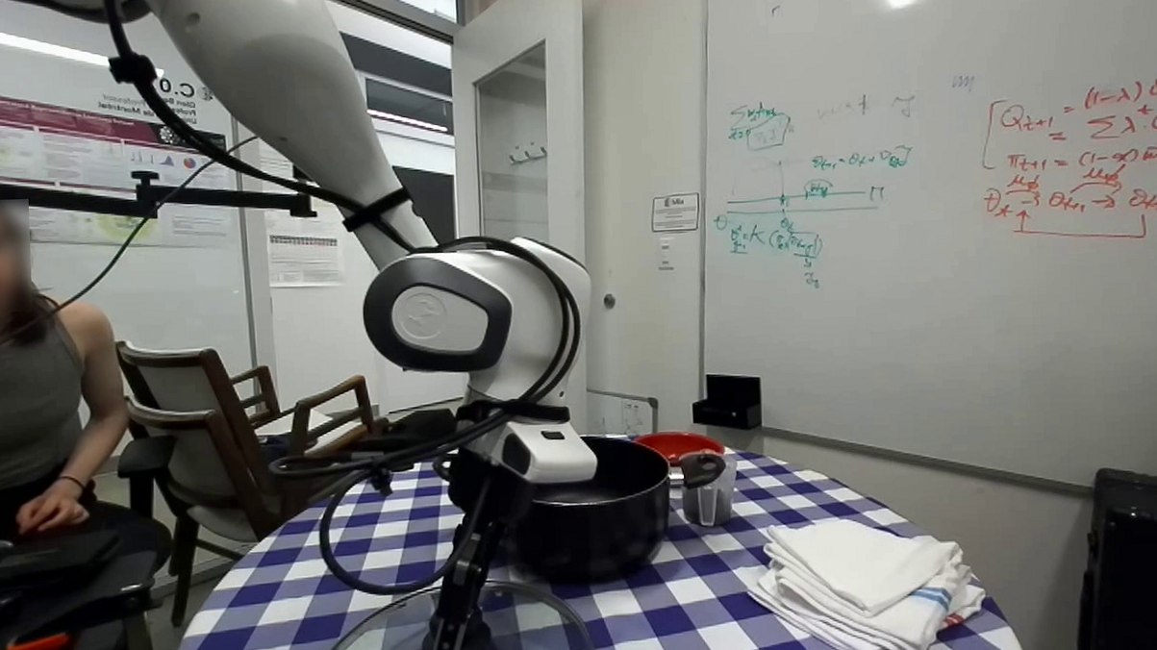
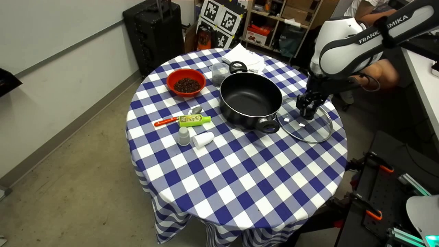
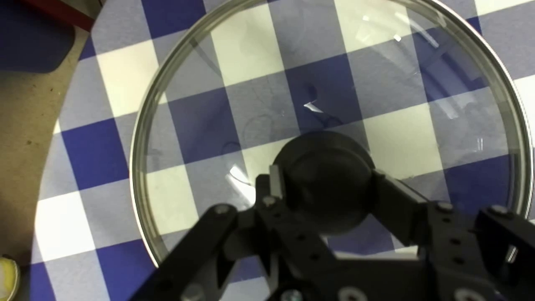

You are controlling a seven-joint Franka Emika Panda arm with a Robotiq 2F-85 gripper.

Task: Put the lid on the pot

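Observation:
The lid is round clear glass with a metal rim and a black knob. It rests flat on the checked cloth beside the black pot, near the table's edge. It also shows in an exterior view and fills much of the wrist view. The pot is wide, uncovered and empty inside; it also stands behind my arm in an exterior view. My gripper points down with its fingers against both sides of the knob. It shows over the lid in both exterior views.
A red bowl of dark bits, a clear cup and folded white towels stand around the pot. A green bottle, a grey cup and a tipped white cup are nearby. The pot's handle juts out close to the lid.

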